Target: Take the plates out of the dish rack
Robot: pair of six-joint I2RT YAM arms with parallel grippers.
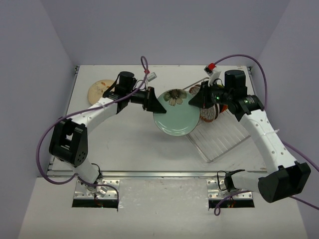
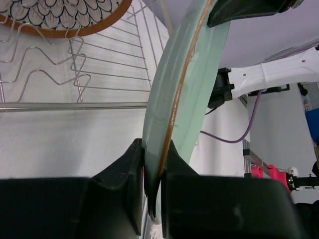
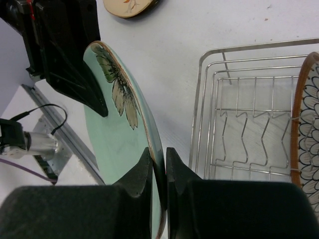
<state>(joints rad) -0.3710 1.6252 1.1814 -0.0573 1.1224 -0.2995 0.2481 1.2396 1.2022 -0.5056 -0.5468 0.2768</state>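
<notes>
One side at a time: keep the left gripper [image 2: 155, 149] tight on the pale green plate [image 1: 174, 122], open only the right gripper [image 3: 158, 154] pinching its right rim.

Pale green, flower-painted plate [image 1: 175, 123]

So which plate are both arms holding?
The pale green flowered plate: left fingers and right fingers pinch its rim. The scale-patterned plate stands in the rack; the beige plate lies on the table.

The white desk [image 1: 134, 149] carries the silver wire dish rack [image 1: 224, 142] on its right half, set askew; a beige plate [image 1: 98, 91] lies flat at far left.
</notes>
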